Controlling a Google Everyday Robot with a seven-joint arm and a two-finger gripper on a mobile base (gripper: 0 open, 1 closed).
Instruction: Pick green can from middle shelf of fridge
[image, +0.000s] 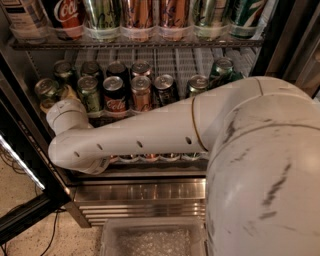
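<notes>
The green can (46, 90), pale olive with a silver top, stands at the far left front of the middle shelf (175, 62), a wire rack holding two rows of cans in the fridge (145, 192). My white arm reaches in from the right and bends up at the wrist (67, 117). My gripper (57, 101) sits right by the green can, mostly hidden behind the wrist. Whether it touches the can does not show.
Next to the green can stand a darker green can (89, 94), a red Coca-Cola can (114, 95) and copper and dark cans. An upper rack (135, 44) carries tall drinks. A lower dark rack shows under my arm. The black door frame (22, 150) is at left. A clear bin (152, 237) sits below.
</notes>
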